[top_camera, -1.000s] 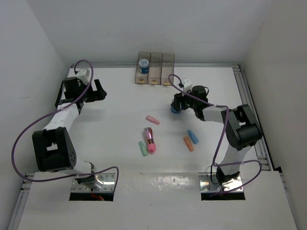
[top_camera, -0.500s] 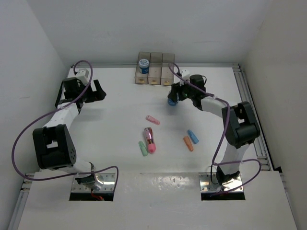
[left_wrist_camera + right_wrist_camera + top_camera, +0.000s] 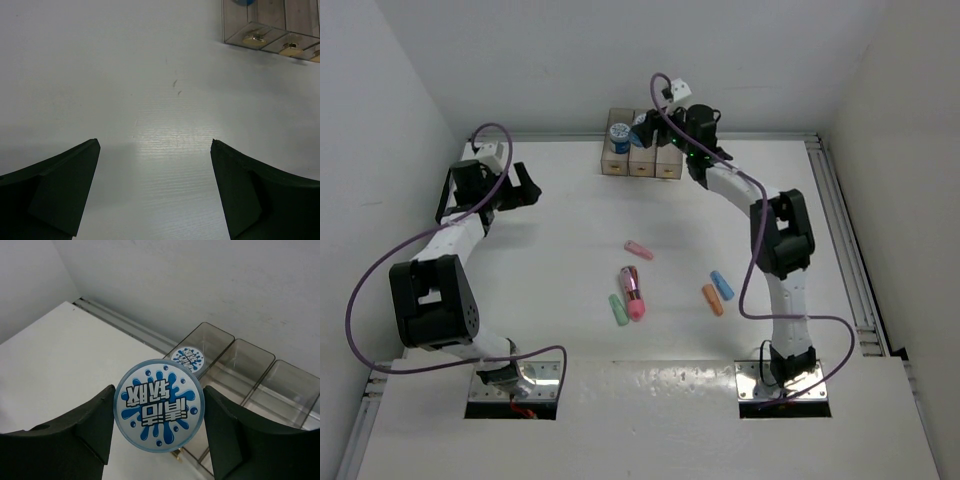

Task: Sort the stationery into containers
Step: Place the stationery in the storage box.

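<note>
- The left claw [image 3: 523, 188] is over the far left part of the white tabletop [image 3: 560, 250]. Its two dark fingers [image 3: 60, 185] stand wide apart and there is nothing between them; the left wrist view shows only bare tabletop under them.
- Three narrow translucent grey-brown bins [image 3: 642, 162], joined in a row, stand at the middle of the far edge of the tabletop. Each has a small yellowish mark at its near end.
- A small round blue-and-white patterned cylinder [image 3: 618, 132] stands upright inside the leftmost bin.
- The right claw [image 3: 642, 128] is in the air at the bins and is clamped on a second round blue-and-white cylinder [image 3: 159, 411], one finger on each side of it. I cannot tell over which bin it hangs.
- Near the centre of the tabletop lie a green capsule-shaped piece [image 3: 618, 309] and, just beside it, a magenta-and-pink piece [image 3: 632, 292]; whether this is one piece or two I cannot tell. A pale pink capsule [image 3: 638, 249] lies a little farther back.
- To the right of them, an orange capsule [image 3: 712, 299] and a blue capsule [image 3: 722, 285] lie side by side.
</note>
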Tool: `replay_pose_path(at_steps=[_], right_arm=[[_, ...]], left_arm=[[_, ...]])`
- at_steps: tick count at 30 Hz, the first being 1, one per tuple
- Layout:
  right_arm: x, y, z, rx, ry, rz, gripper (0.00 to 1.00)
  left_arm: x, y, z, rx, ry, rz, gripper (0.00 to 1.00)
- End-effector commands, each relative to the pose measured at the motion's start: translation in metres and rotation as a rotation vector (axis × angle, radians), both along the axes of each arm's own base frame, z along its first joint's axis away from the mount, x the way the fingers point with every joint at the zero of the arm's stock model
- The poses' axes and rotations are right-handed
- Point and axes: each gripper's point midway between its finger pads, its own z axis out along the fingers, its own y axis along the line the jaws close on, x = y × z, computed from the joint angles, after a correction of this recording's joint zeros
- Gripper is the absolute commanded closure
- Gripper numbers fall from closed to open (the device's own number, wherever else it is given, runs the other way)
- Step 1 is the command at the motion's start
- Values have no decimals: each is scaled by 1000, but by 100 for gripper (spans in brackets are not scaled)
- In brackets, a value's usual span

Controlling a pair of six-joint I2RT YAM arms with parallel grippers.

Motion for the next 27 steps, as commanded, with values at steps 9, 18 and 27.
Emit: replay_pose_path(at_steps=[9, 18, 27], right_arm=[[25, 60, 13, 104, -237, 2, 100], [26, 68, 21, 122, -288, -4, 100], [40, 78, 3, 81, -348, -36, 100]], left_arm=[[13, 13, 10, -27, -61, 26, 0], [8, 21, -3, -23, -33, 25, 0], [4, 25, -10, -28, -15, 30, 0]])
